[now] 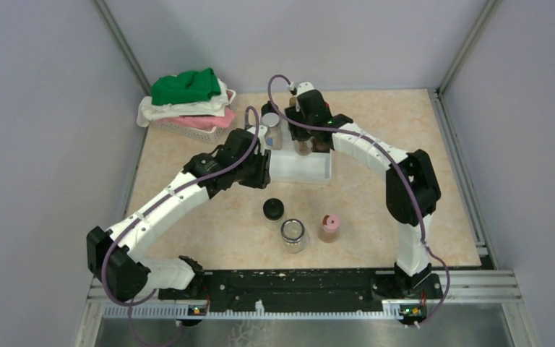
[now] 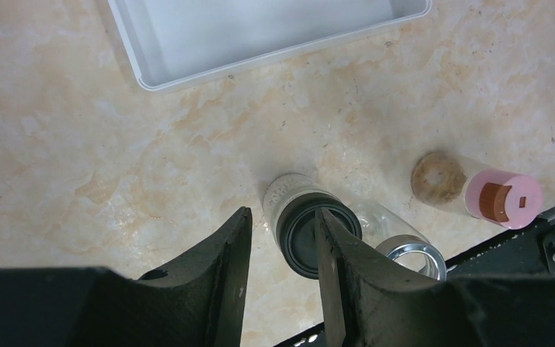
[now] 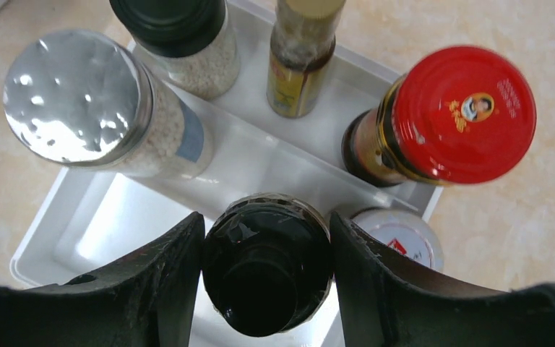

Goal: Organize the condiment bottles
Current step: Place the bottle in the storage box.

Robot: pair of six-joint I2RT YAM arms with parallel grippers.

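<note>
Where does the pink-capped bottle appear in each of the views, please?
Top external: pink-capped bottle near the middle, below the tray.
Left wrist: bottle at the right edge; tray at top.
Right wrist: not in view; tray fills the picture.
Shared landmark: the tray.

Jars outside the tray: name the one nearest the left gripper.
The black-capped jar, leftmost of the three; the silver-lidded jar and pink-capped jar stand farther off.

left arm [image 1: 160, 201]: white links, black joints | right arm [image 1: 367, 144]: same | cables [image 1: 270, 90]: purple | left gripper [image 2: 282, 217]: black
</note>
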